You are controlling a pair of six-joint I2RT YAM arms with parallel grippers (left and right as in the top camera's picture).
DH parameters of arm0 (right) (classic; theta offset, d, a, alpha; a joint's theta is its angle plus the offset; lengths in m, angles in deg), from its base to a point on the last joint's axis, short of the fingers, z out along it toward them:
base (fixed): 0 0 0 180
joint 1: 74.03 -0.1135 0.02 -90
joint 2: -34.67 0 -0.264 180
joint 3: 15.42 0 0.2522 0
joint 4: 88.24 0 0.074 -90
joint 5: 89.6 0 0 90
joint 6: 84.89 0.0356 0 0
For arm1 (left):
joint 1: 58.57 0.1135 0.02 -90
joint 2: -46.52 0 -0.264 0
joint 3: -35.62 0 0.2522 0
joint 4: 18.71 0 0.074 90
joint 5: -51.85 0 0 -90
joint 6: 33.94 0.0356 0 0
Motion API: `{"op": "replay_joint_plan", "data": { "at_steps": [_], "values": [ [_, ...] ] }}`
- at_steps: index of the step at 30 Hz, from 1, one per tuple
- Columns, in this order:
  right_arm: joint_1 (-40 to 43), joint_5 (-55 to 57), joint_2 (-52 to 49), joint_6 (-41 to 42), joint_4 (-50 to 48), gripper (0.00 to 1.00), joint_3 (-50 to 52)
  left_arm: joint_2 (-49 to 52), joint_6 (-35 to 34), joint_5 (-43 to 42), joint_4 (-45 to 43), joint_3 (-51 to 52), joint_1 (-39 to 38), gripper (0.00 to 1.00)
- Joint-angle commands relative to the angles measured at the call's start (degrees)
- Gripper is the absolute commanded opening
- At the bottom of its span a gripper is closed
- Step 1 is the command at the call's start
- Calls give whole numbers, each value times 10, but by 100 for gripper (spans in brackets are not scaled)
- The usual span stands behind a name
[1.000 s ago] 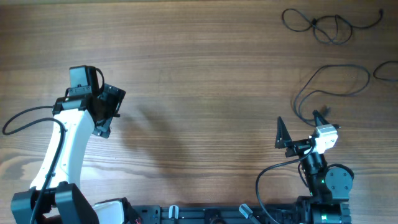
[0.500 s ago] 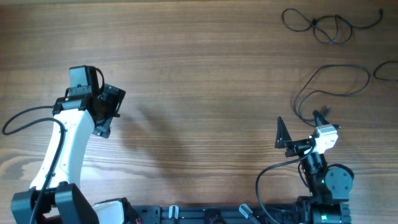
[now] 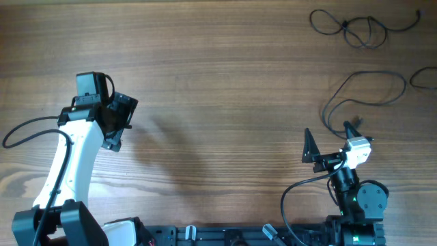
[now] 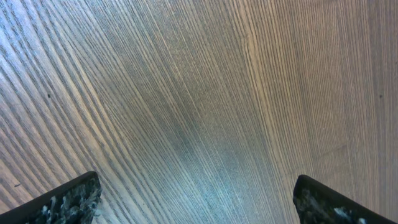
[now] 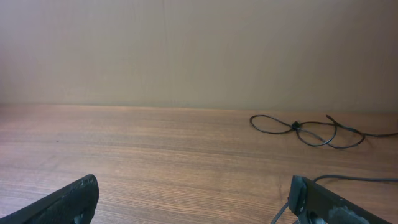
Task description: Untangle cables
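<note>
Nearest you, your right gripper (image 3: 330,139) hovers high at the near right of the table (image 3: 218,82), jaws spread wide and pinching nothing; its wrist view shows the same wide gap. A little farther out on the left, your left gripper (image 3: 121,123) hovers over bare wood, jaws likewise spread. Just beyond the right gripper, a thin cable (image 3: 362,87) starts beside the gripper's outer finger and curves away into a loose loop. A second cable (image 3: 425,76) shows at the right edge, cut off. Farthest out, in the far right corner, lies the small tangle (image 3: 351,29), well apart from both grippers.
</note>
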Motion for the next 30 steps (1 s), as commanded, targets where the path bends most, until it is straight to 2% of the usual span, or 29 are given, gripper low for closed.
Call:
{"op": "replay_joint_plan", "data": {
  "at_steps": [1,5,8,13,17,20,23,30],
  "values": [
    [-2,11,6,-7,-2,99,1,-5,7,0,-2,2,3,100],
    [-2,11,6,-7,-2,100,1,-5,7,0,-2,2,3,100],
    [-2,11,6,-7,-2,100,1,-5,22,56,7,2,3,100],
    [-2,11,6,-7,-2,100,1,-5,22,56,7,2,3,100],
    [-2,11,6,-7,-2,100,1,-5,25,43,-46,2,3,100],
    [-2,11,6,-7,-2,100,1,-23,201,-69,-121,2,4,100],
    [-2,11,6,-7,-2,100,1,-103,322,-92,-115,2,3,100],
    [-2,11,6,-7,-2,100,1,-342,364,-110,-61,4,3,100]
  ]
}}
